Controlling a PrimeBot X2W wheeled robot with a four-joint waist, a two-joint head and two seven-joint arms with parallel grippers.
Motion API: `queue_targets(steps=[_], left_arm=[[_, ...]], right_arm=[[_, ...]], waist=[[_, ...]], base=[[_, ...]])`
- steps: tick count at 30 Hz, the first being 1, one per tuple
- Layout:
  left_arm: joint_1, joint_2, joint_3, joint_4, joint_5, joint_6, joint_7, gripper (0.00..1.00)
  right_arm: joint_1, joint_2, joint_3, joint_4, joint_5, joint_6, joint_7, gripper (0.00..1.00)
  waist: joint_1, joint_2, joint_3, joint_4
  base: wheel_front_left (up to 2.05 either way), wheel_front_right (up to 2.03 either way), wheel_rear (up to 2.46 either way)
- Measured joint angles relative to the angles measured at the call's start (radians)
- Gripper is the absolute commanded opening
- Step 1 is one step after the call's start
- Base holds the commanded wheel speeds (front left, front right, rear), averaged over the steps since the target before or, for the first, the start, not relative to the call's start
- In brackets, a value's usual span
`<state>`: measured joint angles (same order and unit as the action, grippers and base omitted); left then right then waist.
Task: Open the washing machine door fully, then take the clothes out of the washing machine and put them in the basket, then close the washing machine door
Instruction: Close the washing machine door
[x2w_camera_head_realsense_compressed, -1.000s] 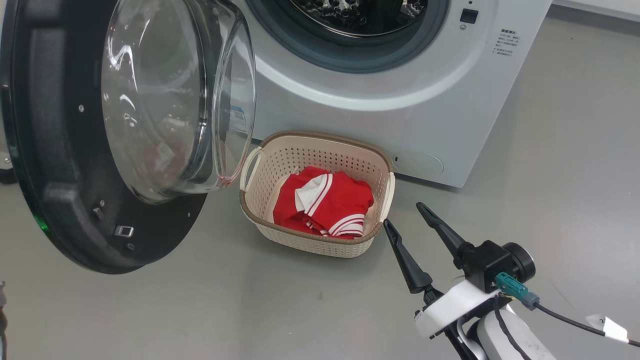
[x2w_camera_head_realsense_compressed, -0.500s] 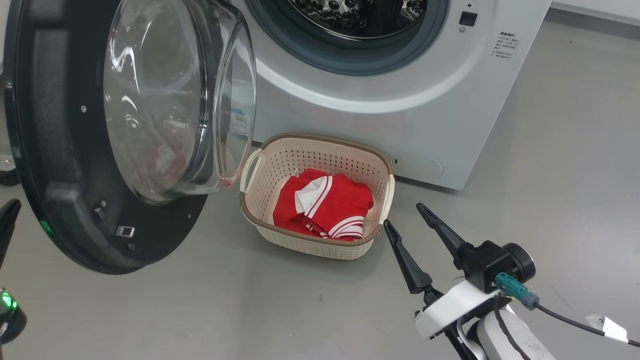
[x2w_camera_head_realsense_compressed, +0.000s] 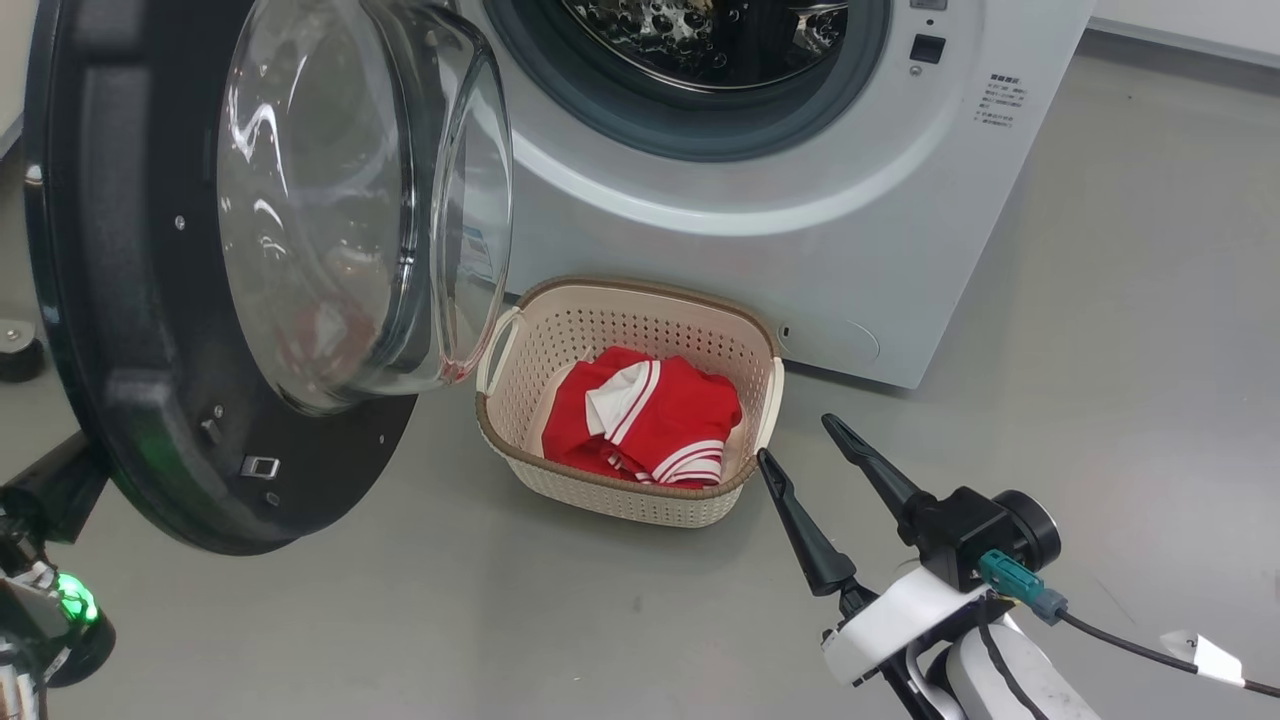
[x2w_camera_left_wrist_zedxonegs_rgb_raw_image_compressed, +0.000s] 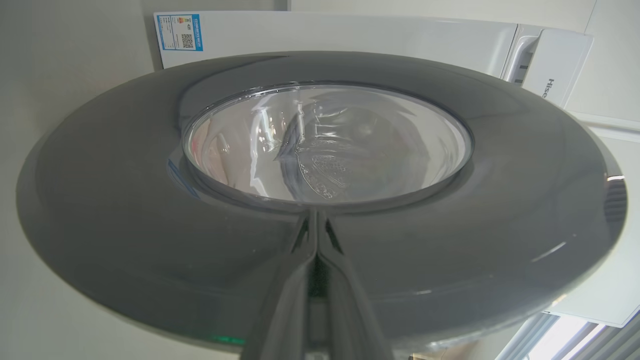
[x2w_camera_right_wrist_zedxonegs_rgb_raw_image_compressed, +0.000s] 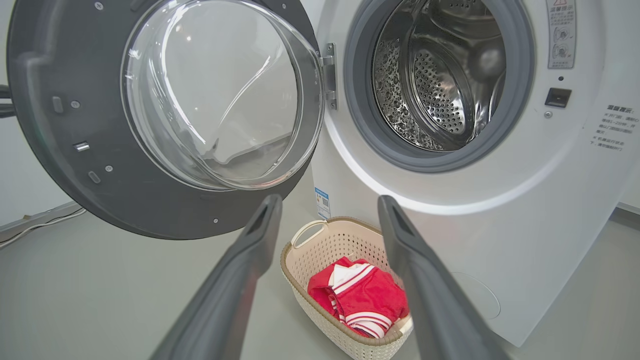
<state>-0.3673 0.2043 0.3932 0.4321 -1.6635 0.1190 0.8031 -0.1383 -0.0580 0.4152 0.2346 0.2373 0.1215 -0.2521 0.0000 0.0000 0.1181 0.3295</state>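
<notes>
- So, washing machine (x2w_camera_head_realsense_compressed: 900, 250) looks empty.
- washing machine door (x2w_camera_head_realsense_compressed: 120, 350) stands wide open; closing it looks like the step in hand.
- basket (x2w_camera_head_realsense_compressed: 640, 500) at machine's foot, clothes (x2w_camera_head_realsense_compressed: 650, 420) inside.
- left claw (x2w_camera_left_wrist_zedxonegs_rgb_raw_image_compressed: 314, 225) clenched, empty, at door's outer face; next: push door shut.
- right claw (x2w_camera_head_realsense_compressed: 793, 438) released, empty.

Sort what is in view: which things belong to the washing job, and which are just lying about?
Job in hand: washing machine; washing machine door, swung open; clothes, in the basket; left gripper, jaws shut, at the door's outer face; right gripper, jaws open, holding nothing.

Lying about: dark round object on the floor beyond the door; white cable along the floor.
</notes>
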Motion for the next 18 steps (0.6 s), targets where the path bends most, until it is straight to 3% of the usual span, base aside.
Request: queue_targets(steps=[18], left_arm=[[0.081,-0.033,-0.036,-0.098,-0.044,0.001,0.100,0.00]], right_arm=[[0.000,0.000,0.031,0.004,0.009,0.000,0.000,1.00]], waist=[[0.0000,0.0000,-0.018,-0.052]], base=[[0.00,0.00,0.00]])
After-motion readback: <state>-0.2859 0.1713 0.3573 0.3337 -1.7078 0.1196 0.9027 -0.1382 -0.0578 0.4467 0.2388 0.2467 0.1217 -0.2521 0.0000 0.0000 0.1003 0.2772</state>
